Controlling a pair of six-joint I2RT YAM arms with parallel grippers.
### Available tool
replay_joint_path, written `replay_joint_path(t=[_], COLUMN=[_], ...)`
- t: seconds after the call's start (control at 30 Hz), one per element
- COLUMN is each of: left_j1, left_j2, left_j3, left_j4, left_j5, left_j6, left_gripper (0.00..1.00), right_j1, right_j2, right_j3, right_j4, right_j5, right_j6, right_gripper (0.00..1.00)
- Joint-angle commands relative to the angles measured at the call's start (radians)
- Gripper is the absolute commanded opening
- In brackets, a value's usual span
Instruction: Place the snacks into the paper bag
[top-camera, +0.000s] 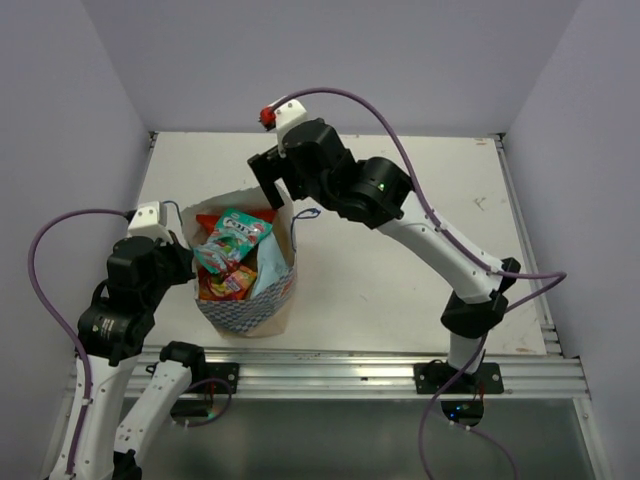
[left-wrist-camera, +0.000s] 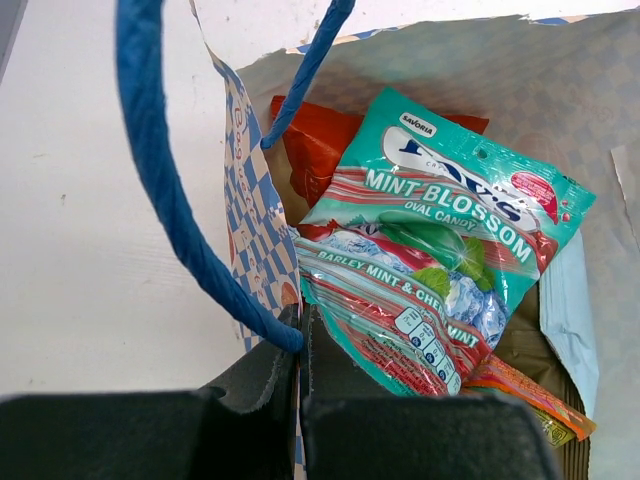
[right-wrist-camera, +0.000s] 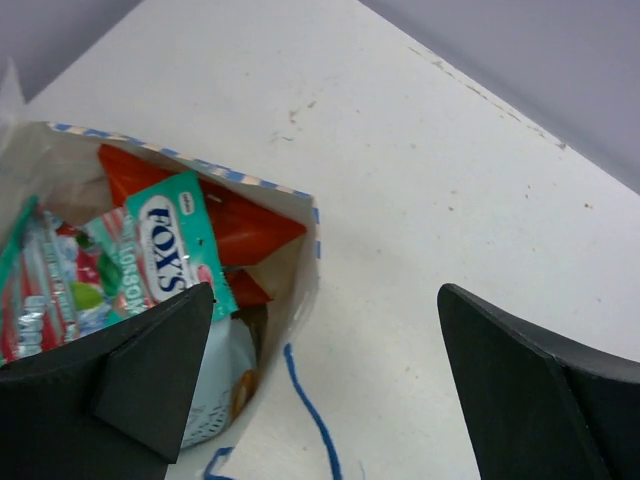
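Inside paper bag (top-camera: 245, 310) | teal packet (top-camera: 232, 238) atop red chip bag (left-wrist-camera: 315, 140)

One paper bag (top-camera: 245, 312) on one table (top-camera: 400, 270), four packets showing by my count: one teal packet (top-camera: 235, 232), one red packet (left-wrist-camera: 315, 140), one light-blue packet (left-wrist-camera: 570, 310), one red-and-yellow packet (top-camera: 225, 284) (any beneath are hidden). Two blue handles (left-wrist-camera: 150, 180) (right-wrist-camera: 305, 400). Two pincers: my left pincer (left-wrist-camera: 300, 340), my right pincer (right-wrist-camera: 325, 290).

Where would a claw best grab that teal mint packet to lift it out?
Probably pinch the sealed edge of the glossy teal mint-candy packet, from straight above: it lies topmost, and the walls of the blue-and-white checkered paper bag block the sides.
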Motion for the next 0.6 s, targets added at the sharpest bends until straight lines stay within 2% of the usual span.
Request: replay_joint_path(t=[0.0, 0.4, 0.47, 0.5, 0.57], left_j1=[-0.001, -0.001, -0.001, -0.001, -0.001], left_j2=[-0.004, -0.020, -0.024, -0.024, -0.032], left_j3=[0.003, -0.006, -0.011, -0.019, -0.032], left_j4=[0.051, 0.048, 0.047, 0.045, 0.042], left_j5=[0.050, 0.048, 0.053, 0.054, 0.067], left_j6=[0.024, 0.020, 0.021, 0.020, 0.023], left_gripper=[0.00, 0.00, 0.00, 0.00, 0.00], right_j1=[-0.015, -0.041, -0.043, -0.044, -0.044], right_j2=[-0.004, 0.010, 0.019, 0.022, 0.022], right_j3=[-0.100, -0.290, -0.304, -0.320, -0.337], right_j4=[-0.048, 0.021, 0.014, 0.003, -0.008], right_j5=[0.034, -0.119, -0.139, -0.162, -0.183], right_j6=[-0.001, 0.076, 0.088, 0.093, 0.111], right_gripper=[0.99, 0.96, 0.86, 0.73, 0.53])
